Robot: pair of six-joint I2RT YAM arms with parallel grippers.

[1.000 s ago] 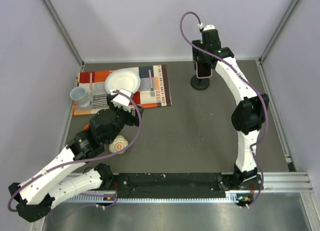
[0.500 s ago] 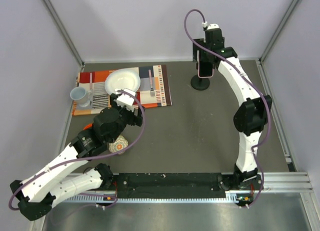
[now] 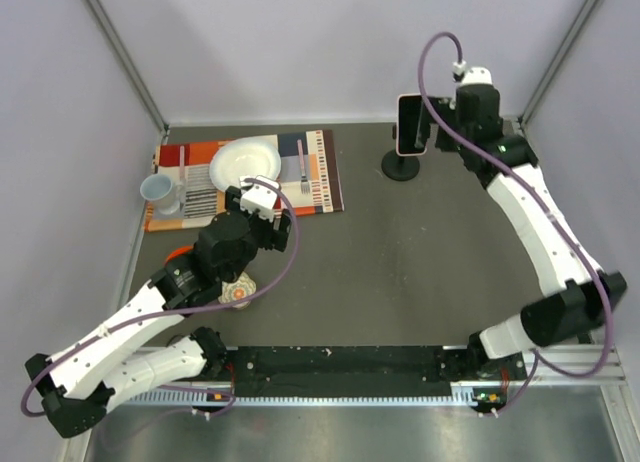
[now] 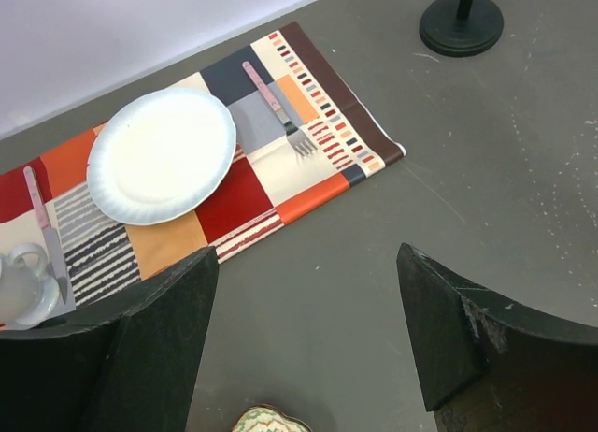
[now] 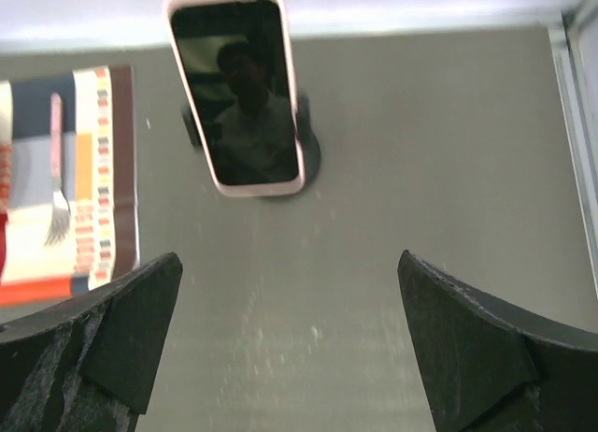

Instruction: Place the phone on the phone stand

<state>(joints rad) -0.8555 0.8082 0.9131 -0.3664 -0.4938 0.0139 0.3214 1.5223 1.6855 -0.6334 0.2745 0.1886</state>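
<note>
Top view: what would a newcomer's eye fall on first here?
First, the phone propped on the stand at the back right. Its dark screen faces the open right gripper, which is apart from it. Next, the bright patchwork placemat at the back left, with a white plate on it.

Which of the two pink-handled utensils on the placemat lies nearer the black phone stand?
The pink-handled fork, between the round white plate and the black phone stand; the other utensil lies beyond the plate, beside the pale cup.
</note>
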